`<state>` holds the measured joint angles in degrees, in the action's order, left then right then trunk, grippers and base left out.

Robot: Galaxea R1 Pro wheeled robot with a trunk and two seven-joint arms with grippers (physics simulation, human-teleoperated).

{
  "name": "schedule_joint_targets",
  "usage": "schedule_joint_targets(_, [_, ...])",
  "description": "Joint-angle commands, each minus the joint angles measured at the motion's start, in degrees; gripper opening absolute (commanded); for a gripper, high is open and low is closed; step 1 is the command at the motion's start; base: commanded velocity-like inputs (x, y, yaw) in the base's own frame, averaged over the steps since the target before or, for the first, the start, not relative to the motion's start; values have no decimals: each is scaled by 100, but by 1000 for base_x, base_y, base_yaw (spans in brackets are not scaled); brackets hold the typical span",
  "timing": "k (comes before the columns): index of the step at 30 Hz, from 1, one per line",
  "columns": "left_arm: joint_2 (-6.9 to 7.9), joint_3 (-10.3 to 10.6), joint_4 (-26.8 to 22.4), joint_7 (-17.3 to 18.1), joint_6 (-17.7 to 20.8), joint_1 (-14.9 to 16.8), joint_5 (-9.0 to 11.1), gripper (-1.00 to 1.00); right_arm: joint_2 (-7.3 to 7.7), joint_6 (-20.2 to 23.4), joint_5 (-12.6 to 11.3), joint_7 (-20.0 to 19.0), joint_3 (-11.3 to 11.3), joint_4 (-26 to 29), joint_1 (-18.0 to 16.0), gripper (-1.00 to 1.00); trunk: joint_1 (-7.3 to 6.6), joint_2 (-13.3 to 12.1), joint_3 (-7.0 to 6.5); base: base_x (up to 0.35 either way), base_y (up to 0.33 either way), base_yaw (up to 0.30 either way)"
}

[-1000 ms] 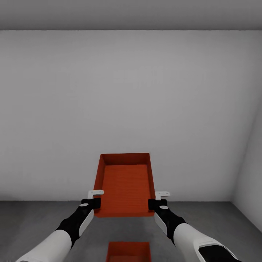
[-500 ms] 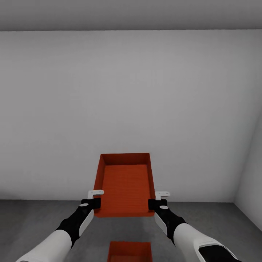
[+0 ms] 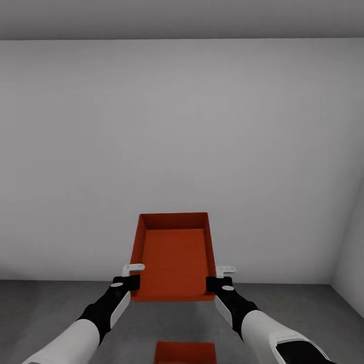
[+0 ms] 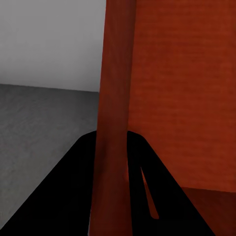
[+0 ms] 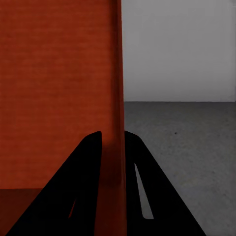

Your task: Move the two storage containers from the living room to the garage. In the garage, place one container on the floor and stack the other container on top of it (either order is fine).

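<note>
A: What am I carrying, and where does it sit?

B: 1 orange-red storage container, open side up, held in the air ahead of my trunk against the white wall. In the head view its near edge sits level with both grippers and its far end is tilted upward, away from me.

A: How do the 2 grippers stand?

B: My left gripper is clamped on the container's left side wall near the front corner. In the left wrist view the 2 dark fingers straddle that thin wall, 1 on each face, closed down to the wall's thickness. My right gripper mirrors it on the right side wall; in the right wrist view its fingers pinch the wall the same way, with the container's inside floor on one side and grey concrete on the other.

A: And the second container?

B: The second container rests on the dark-grey concrete floor, directly below the carried one and well apart from it, cut off by the lower edge of the head view.

A: Surroundings?

B: A grey ceiling band above the white wall, and a side wall meeting it at the room's right corner.
</note>
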<state>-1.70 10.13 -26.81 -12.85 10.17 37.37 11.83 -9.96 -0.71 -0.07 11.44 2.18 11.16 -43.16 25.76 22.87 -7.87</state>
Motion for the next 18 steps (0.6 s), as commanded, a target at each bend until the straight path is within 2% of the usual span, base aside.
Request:
schedule_joint_targets(1, [21,-425,0,-591,38,-2,30,-100,323,-360,86,113,-244,17,-7,-100,2,5,2,4,3,0])
schedule_joint_targets(10, [21,-425,0,-593,38,-2,30,-100,325,-364,86,113,-246,17,-6,-100,2,5,2,1,0,-3])
schedule_joint_targets(18, [21,-425,0,-594,38,-2,30,-100,320,-336,80,159,-255,17,-6,-100,2,5,-9,0,0,-104])
